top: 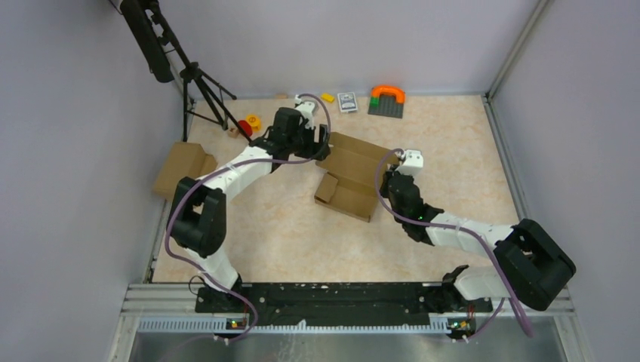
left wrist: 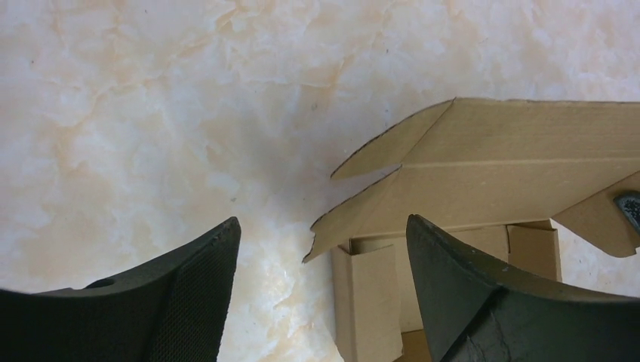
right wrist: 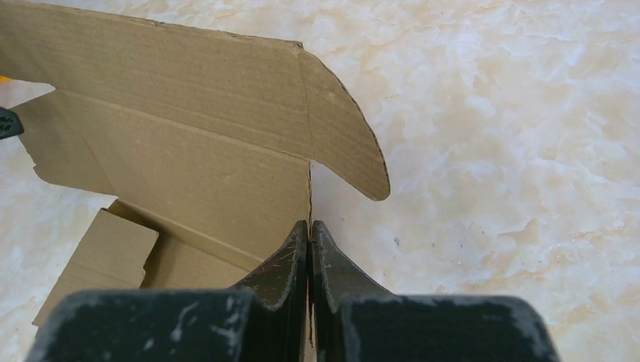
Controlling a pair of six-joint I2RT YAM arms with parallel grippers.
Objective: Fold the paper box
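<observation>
The paper box lies half-folded mid-counter. The left arm stretches forward, left claw spread apart at the box's far-left corner. The right arm bends inward, right claw pressed together at its right wall.

Nothing legible anywhere. The paper box shows bare brown cardboard; the small card at upper middle of the top view bears a dark design (too small to read).

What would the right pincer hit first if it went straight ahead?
The box: the shut right pincer points at its raised wall, just ahead of the tips. It may already touch it; depth is unclear.
</observation>
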